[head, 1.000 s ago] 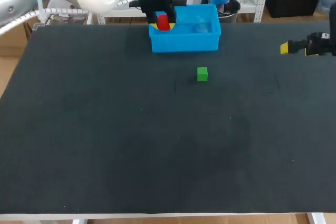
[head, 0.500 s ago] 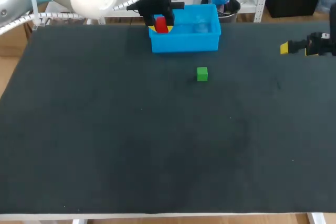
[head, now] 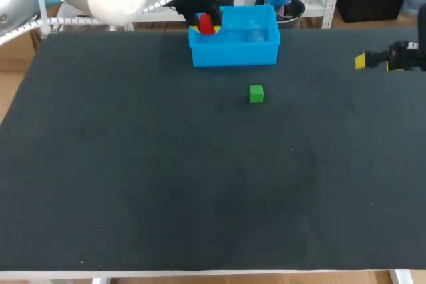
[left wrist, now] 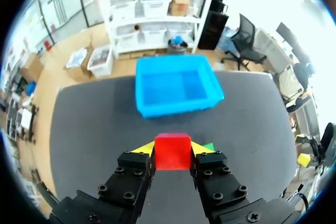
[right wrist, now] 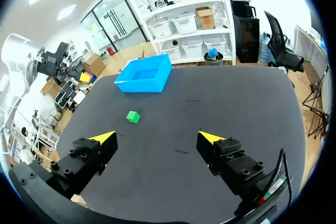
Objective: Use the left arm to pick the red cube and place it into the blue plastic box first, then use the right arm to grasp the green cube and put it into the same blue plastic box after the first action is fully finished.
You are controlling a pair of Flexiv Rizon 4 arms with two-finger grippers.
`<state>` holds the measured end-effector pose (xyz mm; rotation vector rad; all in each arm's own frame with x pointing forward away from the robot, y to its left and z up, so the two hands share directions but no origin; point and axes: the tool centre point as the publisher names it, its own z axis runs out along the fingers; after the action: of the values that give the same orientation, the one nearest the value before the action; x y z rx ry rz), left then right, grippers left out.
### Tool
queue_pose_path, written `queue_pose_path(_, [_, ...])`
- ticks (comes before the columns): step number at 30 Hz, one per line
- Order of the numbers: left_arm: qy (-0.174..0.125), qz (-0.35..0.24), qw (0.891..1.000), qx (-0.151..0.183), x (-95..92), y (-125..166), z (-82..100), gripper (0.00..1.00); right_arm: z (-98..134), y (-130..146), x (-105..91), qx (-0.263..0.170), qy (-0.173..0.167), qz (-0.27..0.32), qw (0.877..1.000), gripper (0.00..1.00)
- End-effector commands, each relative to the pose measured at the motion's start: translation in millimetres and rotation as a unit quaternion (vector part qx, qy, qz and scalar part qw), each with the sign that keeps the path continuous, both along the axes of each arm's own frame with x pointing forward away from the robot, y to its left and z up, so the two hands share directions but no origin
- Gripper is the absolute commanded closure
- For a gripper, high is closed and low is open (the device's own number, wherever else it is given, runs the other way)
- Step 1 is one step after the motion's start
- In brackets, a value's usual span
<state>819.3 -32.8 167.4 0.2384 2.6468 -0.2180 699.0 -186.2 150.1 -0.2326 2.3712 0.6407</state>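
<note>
Left end effector point(left wrist: 172, 149) clamps the red cube point(left wrist: 172, 155) between its tips, blue plastic box point(left wrist: 177, 103) ahead.

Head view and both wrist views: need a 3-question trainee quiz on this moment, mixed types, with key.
1. True or false: the red cube lies released inside the blue plastic box.
2. Where is the green cube? A: on the table, apart from the box. B: in the box. C: between the right gripper's fingers.
3. Fill in: the right gripper is ___ (open or shut).

Key
1. False: the left gripper holds it between its fingers.
2. A
3. open, with nothing in it.
</note>
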Motion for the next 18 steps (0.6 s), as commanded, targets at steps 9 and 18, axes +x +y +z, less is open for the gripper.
queue_pose_path(9, [-0.037, -0.082, 0.995, -0.048, 15.9, 14, -0.7, 1.00, 0, 0, 0.5, -0.001, 0.000, 0.000, 1.000, 0.00])
queue_pose_path(18, [-0.060, -0.124, 0.989, -0.062, 28.2, 27, -1.9, 1.00, 0, 0, 0.5, -0.001, 0.000, 0.000, 1.000, 0.00])
